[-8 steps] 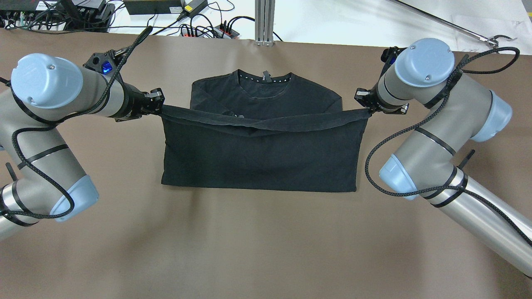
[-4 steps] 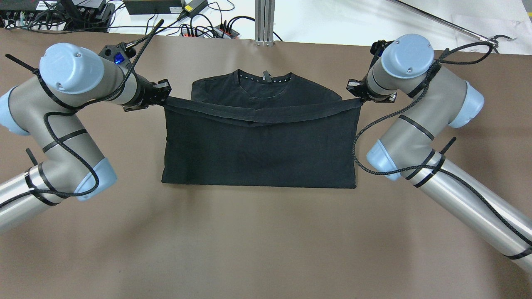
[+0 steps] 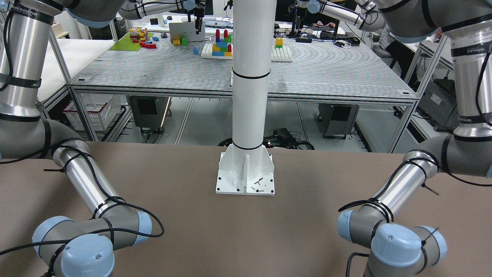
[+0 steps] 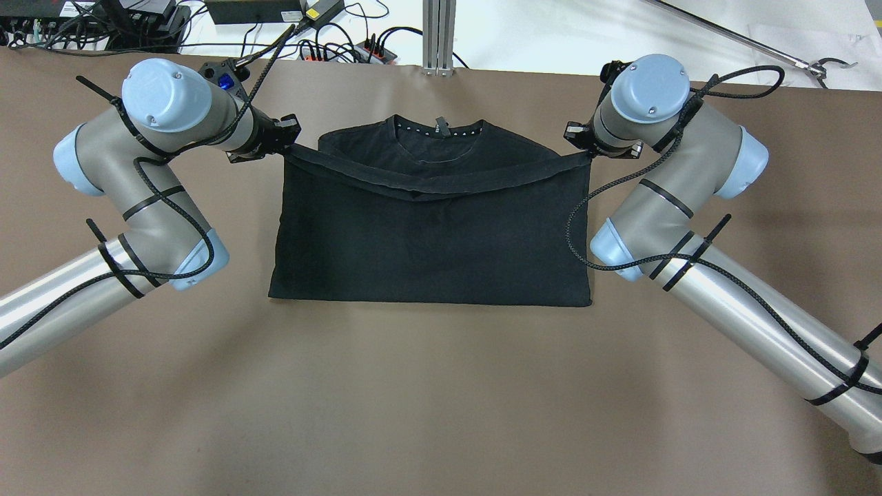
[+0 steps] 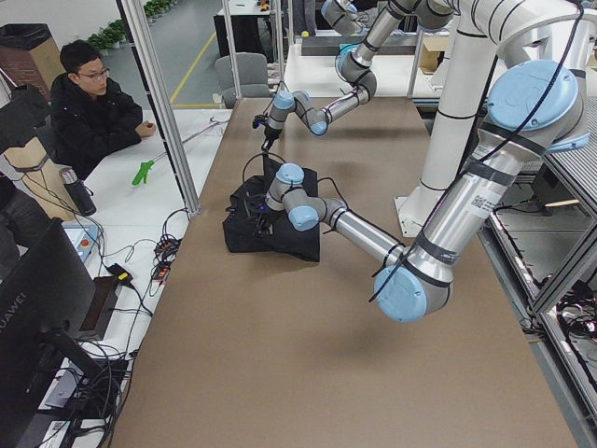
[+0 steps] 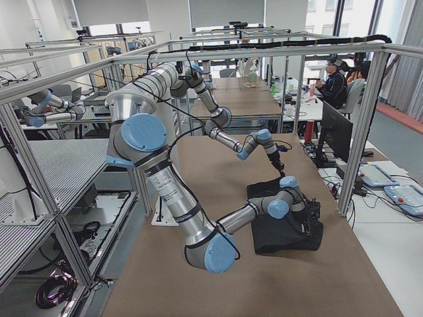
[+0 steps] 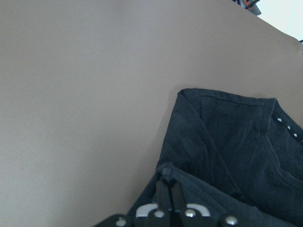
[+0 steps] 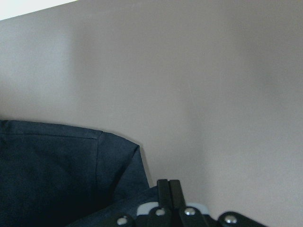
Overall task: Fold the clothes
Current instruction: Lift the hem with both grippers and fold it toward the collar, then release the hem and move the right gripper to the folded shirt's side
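The shirt (image 4: pixel 431 234), black, lies in the far middle of the brown table (image 4: pixel 441 399), collar towards the far edge. It is doubled over: the fold rests on the table on the near side, and the upper layer's hem is raised and stretched across just short of the collar, sagging a little in the middle.

The right arm's black cable (image 4: pixel 575 227) loops across the shirt's right edge in the overhead view. Past the far edge are power strips (image 4: pixel 344 49), loose leads and an aluminium post (image 4: pixel 439 34). At the robot's side stands a white pillar (image 3: pixel 250 77) on a base plate (image 3: pixel 246 179). A person (image 5: pixel 89 107) sits off the table's far side.

A small tag and a dotted band sit inside the neckline; no writing there can be read.

The left gripper (image 4: pixel 288 143) pinches the hem's left corner, its fingers (image 7: pixel 166 189) pressed together on a tuck of cloth. The right gripper (image 4: pixel 586 154) pinches the right corner likewise, fingers (image 8: pixel 168 189) closed on the fabric. Both arms come in from the near corners, elbows bent outward, wrists turned in so the grippers point mostly down at the hem's corners.
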`<act>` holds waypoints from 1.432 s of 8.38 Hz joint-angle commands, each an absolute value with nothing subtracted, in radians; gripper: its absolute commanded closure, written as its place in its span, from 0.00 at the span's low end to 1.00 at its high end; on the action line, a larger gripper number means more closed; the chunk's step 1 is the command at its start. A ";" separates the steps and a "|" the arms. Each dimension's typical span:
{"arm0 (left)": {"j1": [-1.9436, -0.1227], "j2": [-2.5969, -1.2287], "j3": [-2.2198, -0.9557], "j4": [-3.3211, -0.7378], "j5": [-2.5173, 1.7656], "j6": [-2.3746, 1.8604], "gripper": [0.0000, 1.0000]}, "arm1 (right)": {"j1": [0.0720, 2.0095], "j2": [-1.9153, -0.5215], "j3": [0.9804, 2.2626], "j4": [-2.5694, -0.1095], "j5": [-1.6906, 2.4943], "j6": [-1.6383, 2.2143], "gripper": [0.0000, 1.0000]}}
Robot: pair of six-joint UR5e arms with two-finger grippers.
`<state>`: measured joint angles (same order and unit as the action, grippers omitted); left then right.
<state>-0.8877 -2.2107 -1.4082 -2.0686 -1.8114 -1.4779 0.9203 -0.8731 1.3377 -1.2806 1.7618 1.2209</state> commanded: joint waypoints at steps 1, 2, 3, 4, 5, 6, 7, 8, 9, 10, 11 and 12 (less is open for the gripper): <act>-0.899 -2.258 -1.244 -2.189 -1.812 -1.471 1.00 | 0.920 -0.870 1.305 -1.249 1.747 1.226 1.00; -0.900 -2.258 -1.238 -2.194 -1.812 -1.471 1.00 | 0.920 -0.868 1.299 -1.249 1.747 1.227 1.00; -0.907 -2.257 -1.221 -2.212 -1.812 -1.459 0.92 | 0.920 -0.868 1.295 -1.246 1.747 1.238 0.97; -0.934 -2.258 -1.177 -2.274 -1.836 -1.459 0.81 | 0.920 -0.858 1.287 -1.244 1.735 1.317 0.81; -0.940 -2.258 -1.126 -2.337 -1.847 -1.457 0.46 | 0.920 -0.838 1.278 -1.243 1.680 1.368 0.02; -0.942 -2.258 -1.124 -2.353 -1.850 -1.459 0.31 | 0.919 -0.822 1.272 -1.239 1.671 1.435 0.05; -0.940 -2.258 -1.123 -2.352 -1.848 -1.459 0.24 | 0.919 -0.830 1.264 -1.212 1.669 1.446 0.05; -0.945 -2.257 -1.129 -2.356 -1.850 -1.462 0.24 | 0.917 -0.831 1.269 -1.180 1.669 1.459 0.05; -0.945 -2.258 -1.138 -2.359 -1.851 -1.474 0.24 | 0.905 -0.874 1.325 -1.158 1.674 1.462 0.05; -0.946 -2.253 -1.149 -2.359 -1.852 -1.474 0.24 | 0.879 -0.964 1.435 -1.149 1.680 1.462 0.05; -0.951 -2.249 -1.161 -2.358 -1.859 -1.476 0.24 | 0.838 -1.023 1.522 -1.143 1.680 1.468 0.05; -0.954 -2.249 -1.170 -2.356 -1.864 -1.476 0.24 | 0.783 -1.067 1.573 -1.138 1.680 1.527 0.05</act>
